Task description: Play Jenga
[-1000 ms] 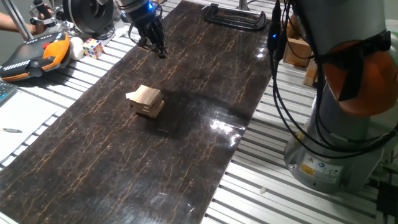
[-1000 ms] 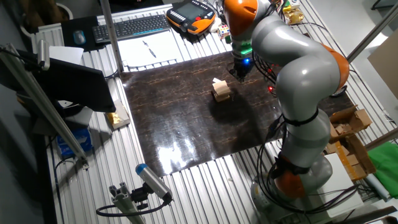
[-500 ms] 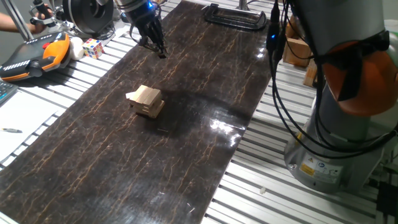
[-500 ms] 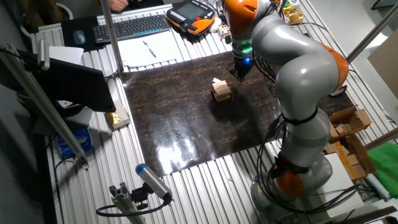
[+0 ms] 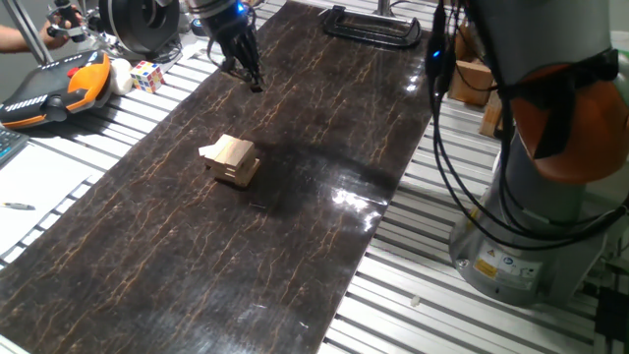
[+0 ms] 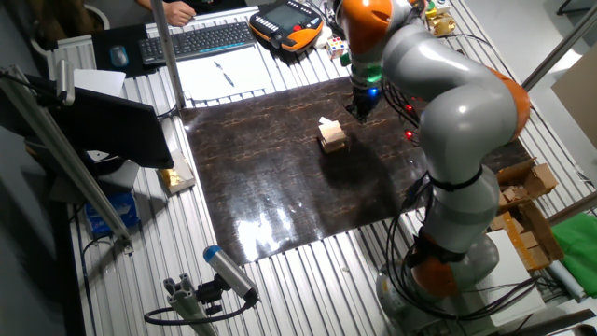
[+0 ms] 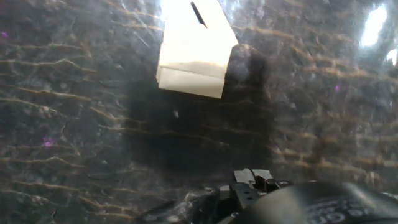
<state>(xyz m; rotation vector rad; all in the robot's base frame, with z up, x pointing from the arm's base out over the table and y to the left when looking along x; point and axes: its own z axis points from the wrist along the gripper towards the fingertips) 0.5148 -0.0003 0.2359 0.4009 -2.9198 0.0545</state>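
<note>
The Jenga stack (image 5: 231, 160) is a low pile of pale tan blocks on the dark marbled mat (image 5: 295, 246). Its top block is turned askew. It also shows in the other fixed view (image 6: 330, 136) and at the top of the hand view (image 7: 194, 51). My gripper (image 5: 256, 85) hangs above the far end of the mat, well beyond the stack and apart from it; it also shows in the other fixed view (image 6: 362, 116). Its fingers come together to a point and hold nothing. In the hand view the fingertips (image 7: 252, 180) are dark and blurred at the bottom edge.
A multicoloured puzzle cube (image 5: 147, 76) and an orange teach pendant (image 5: 54, 88) lie left of the mat. A black clamp (image 5: 373, 25) lies at its far end. Wooden pieces (image 5: 470, 81) and the robot base (image 5: 531, 236) stand at the right. A keyboard (image 6: 201, 39) is at the left edge.
The gripper and the stack stay almost where they were. A person's hand has come into view at the keyboard in the other fixed view.
</note>
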